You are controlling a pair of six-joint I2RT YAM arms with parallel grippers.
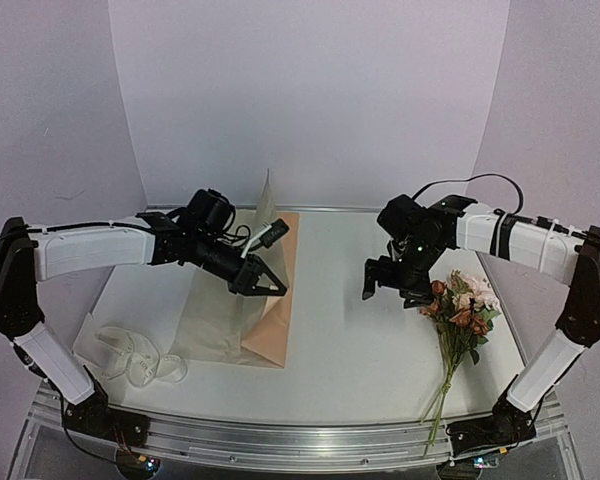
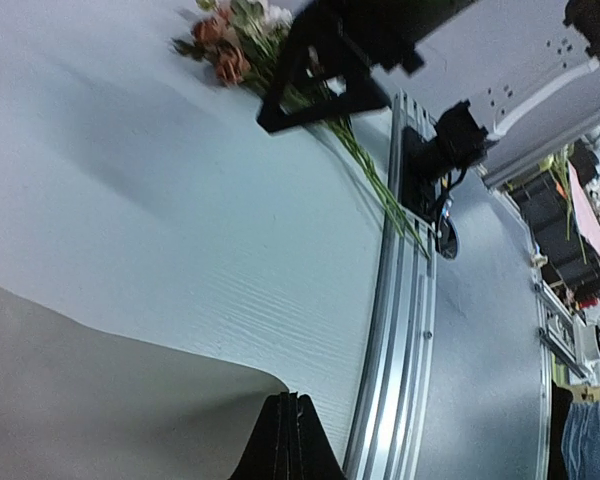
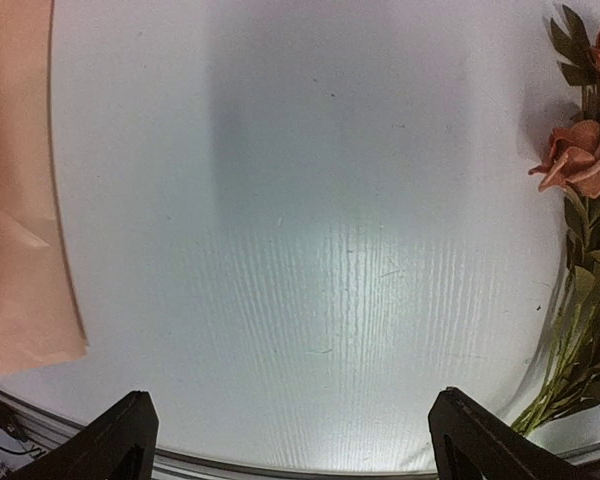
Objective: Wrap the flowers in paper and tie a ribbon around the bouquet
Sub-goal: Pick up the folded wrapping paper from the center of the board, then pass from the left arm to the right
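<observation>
The peach-tan paper (image 1: pixel 268 335) lies left of centre, with part of it raised to a peak behind my left arm. My left gripper (image 1: pixel 270 285) is shut on a corner of the paper (image 2: pixel 130 390), which meets the closed fingertips of this gripper (image 2: pixel 290 398). The flowers (image 1: pixel 465 305) lie on the table at the right, their stems towards the near edge. My right gripper (image 1: pixel 392 288) hovers open just left of the flower heads with nothing between its fingers. In the right wrist view this open gripper (image 3: pixel 290 400) is over bare table, with the flowers (image 3: pixel 580 165) at the right and the paper (image 3: pixel 20 200) at the left. The creamy-white ribbon (image 1: pixel 135 358) lies bunched at the near left.
An aluminium rail (image 1: pixel 280 432) runs along the table's near edge. White walls close in the back and sides. The flowers (image 2: pixel 225 45) and the rail (image 2: pixel 395 330) also show in the left wrist view.
</observation>
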